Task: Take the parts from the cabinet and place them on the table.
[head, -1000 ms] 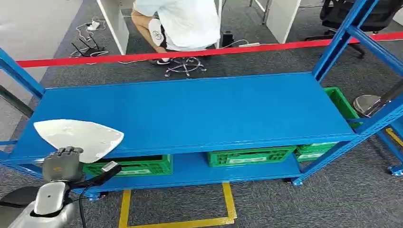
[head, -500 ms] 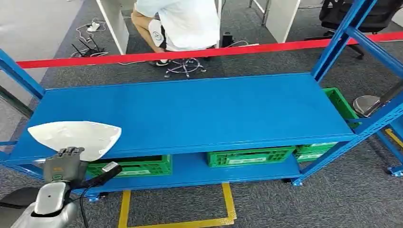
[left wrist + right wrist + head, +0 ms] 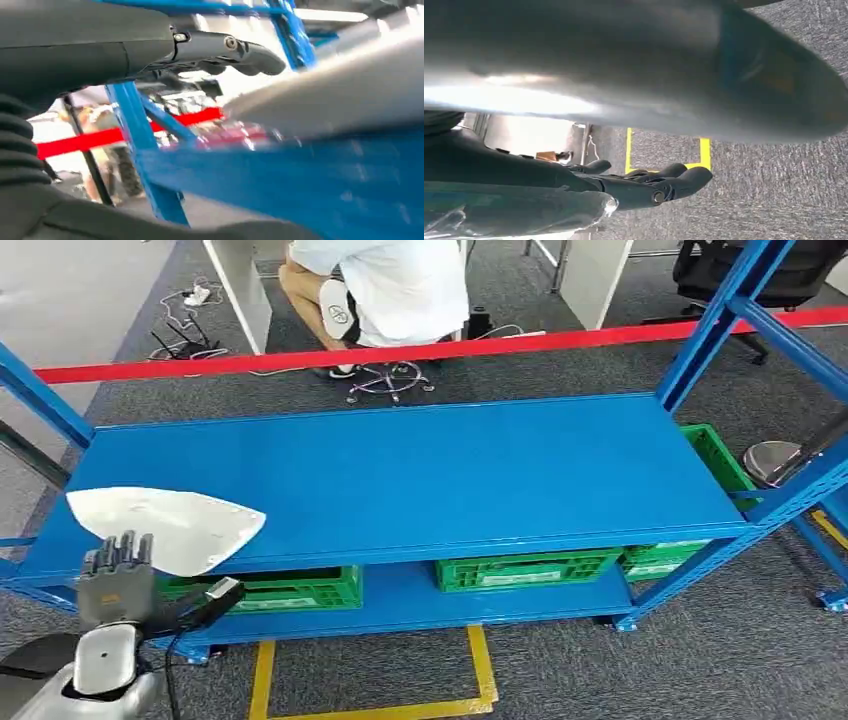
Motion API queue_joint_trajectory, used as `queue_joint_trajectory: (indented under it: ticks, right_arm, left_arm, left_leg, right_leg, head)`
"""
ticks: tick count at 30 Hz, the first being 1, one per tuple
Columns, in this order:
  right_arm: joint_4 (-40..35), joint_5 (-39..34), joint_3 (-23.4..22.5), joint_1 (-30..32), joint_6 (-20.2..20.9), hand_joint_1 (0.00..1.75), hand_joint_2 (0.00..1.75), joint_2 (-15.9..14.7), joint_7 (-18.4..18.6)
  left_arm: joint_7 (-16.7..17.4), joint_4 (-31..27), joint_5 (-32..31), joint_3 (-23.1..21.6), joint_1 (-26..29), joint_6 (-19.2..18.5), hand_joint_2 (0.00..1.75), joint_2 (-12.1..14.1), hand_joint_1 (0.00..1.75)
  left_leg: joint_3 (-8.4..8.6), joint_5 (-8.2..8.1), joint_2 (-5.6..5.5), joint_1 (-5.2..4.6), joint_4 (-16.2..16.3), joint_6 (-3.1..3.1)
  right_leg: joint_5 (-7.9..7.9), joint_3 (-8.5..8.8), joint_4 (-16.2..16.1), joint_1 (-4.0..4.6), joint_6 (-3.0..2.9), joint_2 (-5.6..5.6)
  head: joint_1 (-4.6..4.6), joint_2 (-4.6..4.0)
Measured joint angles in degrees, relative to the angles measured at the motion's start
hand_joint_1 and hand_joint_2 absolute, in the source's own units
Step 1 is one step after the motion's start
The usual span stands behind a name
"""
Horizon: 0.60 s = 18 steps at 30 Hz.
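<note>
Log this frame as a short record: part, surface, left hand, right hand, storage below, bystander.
part: white part lying flat at the left end of the shelf
surface: blue shelf, top level
left hand: left hand by the part's near edge, fingers apart, holding nothing
right hand: right hand over grey carpet, holding nothing
storage below: green crates on the lower shelf
bystander: person seated behind the red tape
</note>
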Motion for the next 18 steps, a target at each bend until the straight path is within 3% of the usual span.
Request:
queue_joint_trajectory:
  ticks: [2, 6, 13, 18]
  right_arm:
    - [0.00, 0.20, -0.11, -0.02, 0.00, 0.00, 0.00, 0.00, 0.00]
    - [0.00, 0.22, -0.28, -0.02, 0.00, 0.00, 0.00, 0.00, 0.00]
    - [0.00, 0.48, -0.31, -0.12, 0.04, 0.00, 0.00, 0.00, 0.00]
    - [0.00, 0.55, -0.31, -0.16, 0.07, 0.00, 0.00, 0.00, 0.00]
  left_arm:
    - [3.56, -0.92, 0.00, -3.93, -0.55, 0.00, 0.00, 3.25, 0.00]
    - [4.39, -1.95, -0.02, -8.65, -1.05, 0.00, 0.00, 6.83, 0.00]
    - [6.22, -4.62, -0.02, -12.32, -2.46, -0.35, 0.00, 13.54, 0.00]
    - [6.31, -6.65, -0.02, -13.33, -2.86, -1.35, 0.00, 16.51, 0.00]
  left_leg:
    - [0.00, 0.00, 0.00, 0.00, 0.00, 0.00]
    - [0.00, -0.02, 0.01, 0.00, 0.00, -0.02]
    - [-0.01, -0.03, 0.01, -0.01, 0.00, -0.03]
    - [0.00, -0.03, 0.01, 0.00, 0.00, -0.03]
  right_leg:
    - [-0.01, 0.01, 0.00, 0.00, -0.01, 0.00]
    - [-0.01, 0.02, 0.00, 0.01, -0.02, 0.03]
    - [-0.02, 0.01, 0.00, 0.00, -0.03, 0.02]
    - [-0.03, 0.01, 0.00, 0.00, -0.04, 0.01]
  head:
    - [-0.04, 0.00]
    - [-0.04, 0.00]
    - [-0.07, 0.00]
    - [-0.07, 0.00]
